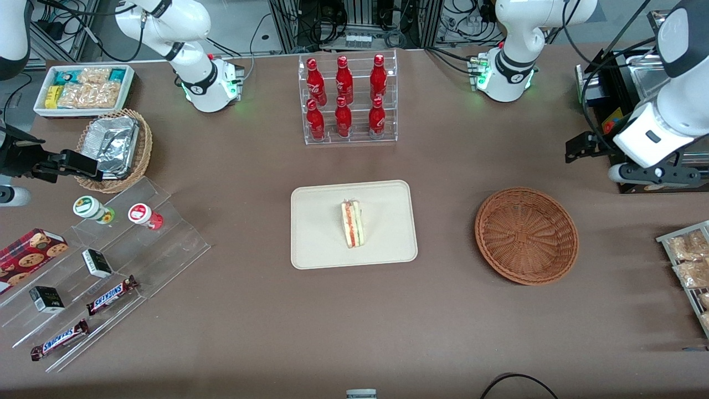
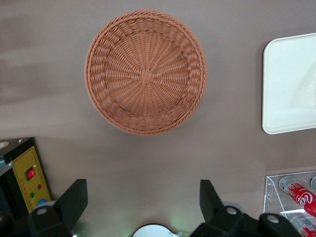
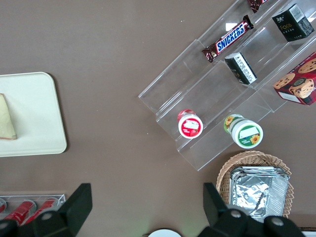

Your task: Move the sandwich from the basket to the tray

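The sandwich [image 1: 353,223], a pale wedge with orange-red and green layers, lies on the cream tray [image 1: 321,244] in the middle of the table. Its corner [image 3: 6,118] also shows on the tray [image 3: 34,113] in the right wrist view. The reddish-brown wicker basket [image 1: 526,235] sits empty beside the tray, toward the working arm's end. My gripper [image 1: 581,147] hangs well above the table, farther from the front camera than the basket. In the left wrist view it [image 2: 143,195] is open with nothing between its fingers, the basket [image 2: 145,71] and a tray [image 2: 291,84] edge below.
A clear rack of red bottles [image 1: 349,100] stands farther back than the tray. A black control box [image 1: 609,119] and a wire rack of snack packets [image 1: 687,266] sit at the working arm's end. At the parked arm's end are a foil-filled tan basket [image 1: 113,149] and an acrylic snack stand [image 1: 111,260].
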`<state>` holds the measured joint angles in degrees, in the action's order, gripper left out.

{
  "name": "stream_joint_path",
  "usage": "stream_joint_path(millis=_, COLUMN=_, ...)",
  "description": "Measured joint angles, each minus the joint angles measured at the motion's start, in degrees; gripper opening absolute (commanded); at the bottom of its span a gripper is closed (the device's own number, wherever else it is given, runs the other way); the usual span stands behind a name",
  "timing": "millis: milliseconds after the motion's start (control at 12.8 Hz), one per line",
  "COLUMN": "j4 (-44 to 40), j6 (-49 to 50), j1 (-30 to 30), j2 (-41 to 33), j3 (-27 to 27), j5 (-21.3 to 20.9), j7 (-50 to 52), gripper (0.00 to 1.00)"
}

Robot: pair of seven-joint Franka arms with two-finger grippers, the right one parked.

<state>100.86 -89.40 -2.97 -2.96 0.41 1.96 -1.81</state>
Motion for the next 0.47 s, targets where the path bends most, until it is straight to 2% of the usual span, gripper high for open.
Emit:
stream_joint_path(millis=235, j4=-1.32, j6=1.39, j1=2.47, j2=-0.36, j3=0.00, j5=-0.01, j7=-0.01, gripper=1.00)
stream_joint_path(millis=471, j4=-6.03, j6=5.76, j1=4.31, j2=-0.44, j3=0.02, j5=-0.01, j7=-0.43, gripper=1.00)
